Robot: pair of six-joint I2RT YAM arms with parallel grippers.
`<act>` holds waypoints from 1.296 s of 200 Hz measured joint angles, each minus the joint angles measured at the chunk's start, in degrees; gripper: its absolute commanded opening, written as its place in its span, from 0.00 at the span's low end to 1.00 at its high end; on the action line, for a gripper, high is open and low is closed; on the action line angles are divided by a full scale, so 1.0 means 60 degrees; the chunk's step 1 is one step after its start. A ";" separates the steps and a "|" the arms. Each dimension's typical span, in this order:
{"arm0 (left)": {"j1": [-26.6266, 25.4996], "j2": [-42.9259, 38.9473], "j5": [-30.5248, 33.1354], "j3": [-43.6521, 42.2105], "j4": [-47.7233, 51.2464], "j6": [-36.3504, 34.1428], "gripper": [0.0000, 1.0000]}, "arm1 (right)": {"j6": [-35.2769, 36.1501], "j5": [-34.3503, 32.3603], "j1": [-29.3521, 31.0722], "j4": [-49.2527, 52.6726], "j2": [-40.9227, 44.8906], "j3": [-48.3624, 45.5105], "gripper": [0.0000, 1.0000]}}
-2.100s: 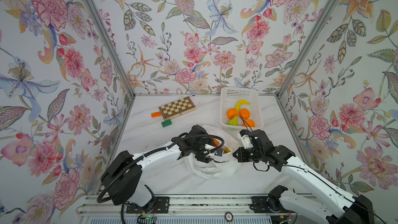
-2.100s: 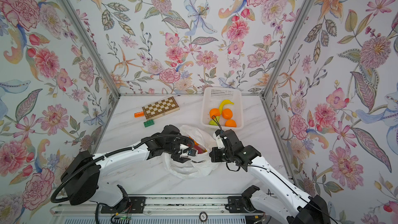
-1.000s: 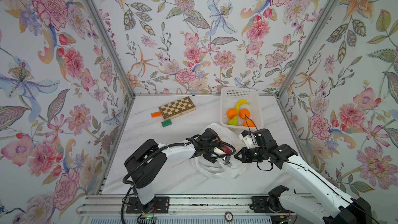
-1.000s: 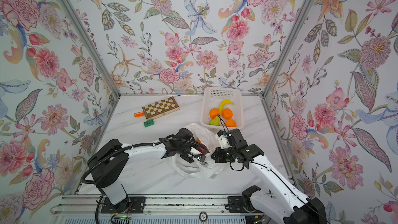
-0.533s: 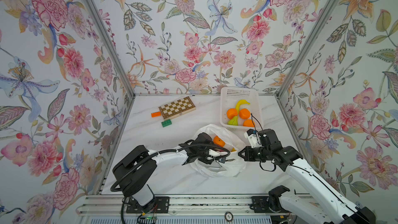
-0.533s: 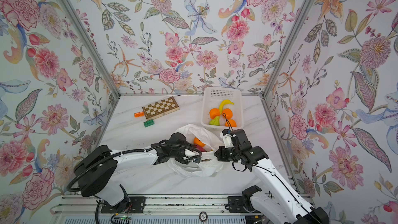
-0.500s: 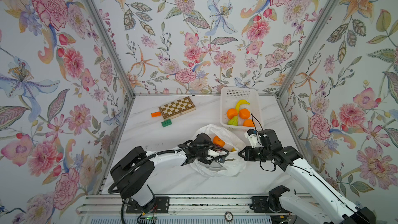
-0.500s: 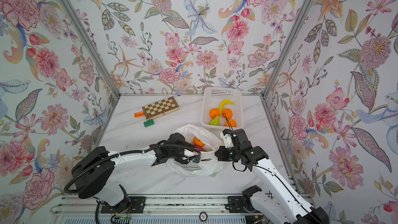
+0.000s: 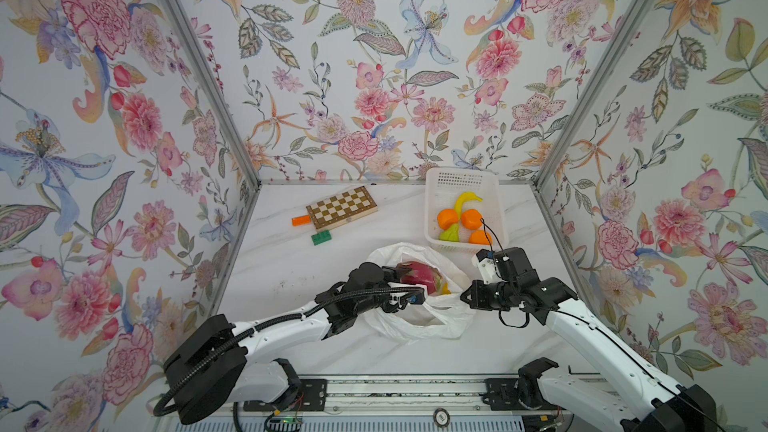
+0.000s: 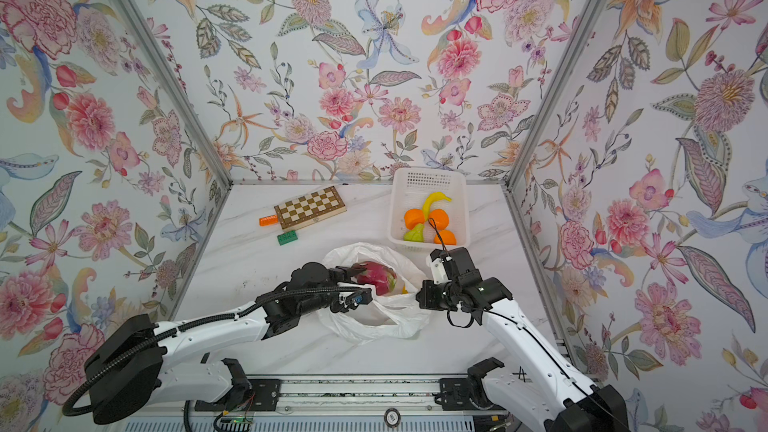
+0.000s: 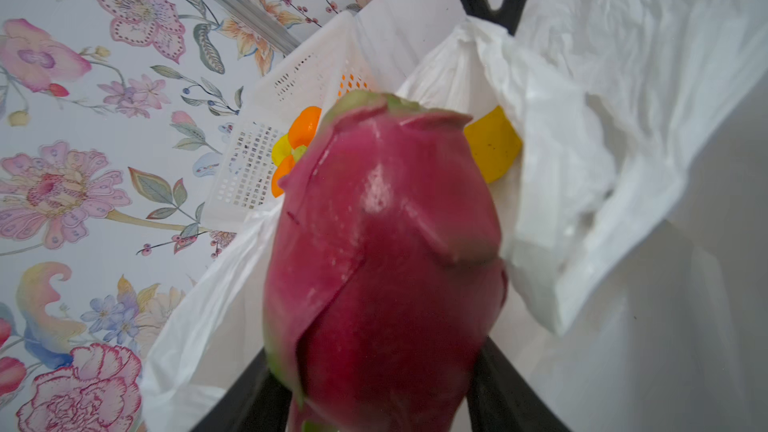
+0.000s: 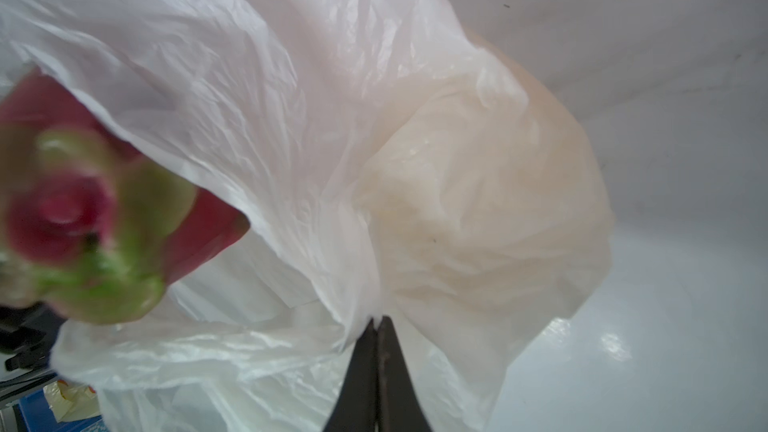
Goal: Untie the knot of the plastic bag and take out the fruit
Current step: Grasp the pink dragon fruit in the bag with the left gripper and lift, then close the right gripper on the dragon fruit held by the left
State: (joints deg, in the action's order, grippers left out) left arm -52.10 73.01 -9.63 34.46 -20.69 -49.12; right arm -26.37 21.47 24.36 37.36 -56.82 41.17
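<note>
Bag lower centre in both top views, mouth gaping, no knot left.

Change: half a second back only an orange piece showed in the mouth. Now the dragon fruit sits up there, left gripper clamped on its base, fingers flanking it in the left wrist view.

Right gripper pressed together, pinching the bag rim right of centre.

Yellow fruit in the bag behind the dragon fruit. Basket just above the bag.

Read: extraction under way; lift clear comes next, and the film may drag along.
</note>
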 measured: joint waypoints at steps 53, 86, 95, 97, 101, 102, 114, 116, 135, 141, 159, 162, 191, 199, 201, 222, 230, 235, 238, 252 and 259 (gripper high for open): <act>-0.0007 -0.0277 -0.0149 -0.0259 -0.1541 0.1115 0.47 | -0.0062 -0.0007 0.0062 -0.0127 -0.0025 -0.0051 0.44; -0.0011 -0.0277 -0.0477 -0.0259 -0.2040 0.1643 0.46 | -0.0397 -0.0251 0.0062 -0.0160 0.0663 0.0211 0.64; -0.0011 -0.0277 -0.0616 -0.0259 -0.2157 0.1785 0.46 | -0.0568 -0.0255 0.0058 -0.0302 0.0918 0.0397 0.67; -0.0011 -0.0277 -0.0634 -0.0259 -0.2186 0.1814 0.46 | -0.0597 -0.0255 0.0058 -0.0342 0.0980 0.0441 0.68; -0.0015 -0.0277 -0.0696 -0.0259 -0.2233 0.1876 0.46 | -0.0652 -0.0251 0.0062 -0.0455 0.1089 0.0543 0.69; -0.0015 -0.0277 -0.0703 -0.0259 -0.2248 0.1887 0.46 | -0.0685 -0.0248 0.0062 -0.0481 0.1111 0.0561 0.69; -0.0018 -0.0277 -0.0863 -0.0259 -0.2371 0.2040 0.46 | -0.0856 -0.0157 0.0062 -0.0874 0.1384 0.0827 0.72; -0.0018 -0.0277 -0.0889 -0.0259 -0.2386 0.2076 0.46 | -0.0914 -0.0142 0.0062 -0.0940 0.1417 0.0856 0.73; -0.0018 -0.0277 -0.1038 -0.0255 -0.2437 0.2320 0.46 | -0.1330 0.0186 0.0073 -0.1851 0.1741 0.1086 0.80; -0.0018 -0.0277 -0.1056 -0.0255 -0.2452 0.2415 0.46 | -0.1435 0.0273 0.0095 -0.2146 0.1821 0.1086 0.83; -0.0018 -0.0277 -0.1104 -0.0182 -0.2422 0.2718 0.45 | -0.1843 0.0586 0.0266 -0.3031 0.1982 0.1086 0.90; -0.0018 -0.0277 -0.1107 -0.0160 -0.2415 0.2779 0.45 | -0.1934 0.0616 0.0306 -0.3180 0.1996 0.1086 0.91; -0.0018 -0.0277 -0.1096 0.0244 -0.2346 0.3373 0.45 | -0.2186 0.0758 0.0809 -0.4175 0.2014 0.1089 0.99; -0.0018 -0.0277 -0.1078 0.0382 -0.2306 0.3515 0.45 | -0.2182 0.0761 0.0987 -0.4360 0.1982 0.1089 0.99; -0.0018 -0.0277 -0.1078 0.0419 -0.2302 0.3548 0.45 | -0.2175 0.0761 0.1031 -0.4411 0.1978 0.1089 0.99; -0.0015 -0.0277 -0.1016 0.0692 -0.2116 0.3861 0.45 | -0.2000 0.0459 0.1457 -0.4663 0.1836 0.1122 0.99; -0.0015 -0.0277 -0.0951 0.0721 -0.2051 0.3952 0.45 | -0.1934 0.0310 0.1534 -0.4674 0.1749 0.1177 0.99; -0.0015 -0.0277 -0.0918 0.0732 -0.2022 0.4003 0.45 | -0.1894 0.0229 0.1585 -0.4681 0.1690 0.1202 0.99; -0.0007 -0.0277 -0.0889 0.0750 -0.1982 0.4033 0.45 | -0.1869 0.0175 0.1621 -0.4692 0.1654 0.1213 0.99; -0.0007 -0.0277 -0.0816 0.0827 -0.1840 0.4138 0.45 | -0.1759 -0.0029 0.1719 -0.4717 0.1490 0.1257 0.99; -0.0007 -0.0277 -0.0783 0.0845 -0.1767 0.4175 0.44 | -0.1719 -0.0127 0.1759 -0.4721 0.1432 0.1271 0.99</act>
State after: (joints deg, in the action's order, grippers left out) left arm -52.14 71.35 -14.33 39.53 -31.29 -24.08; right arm -36.69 20.71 34.92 9.04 -48.23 48.80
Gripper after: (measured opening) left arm 0.589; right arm 0.990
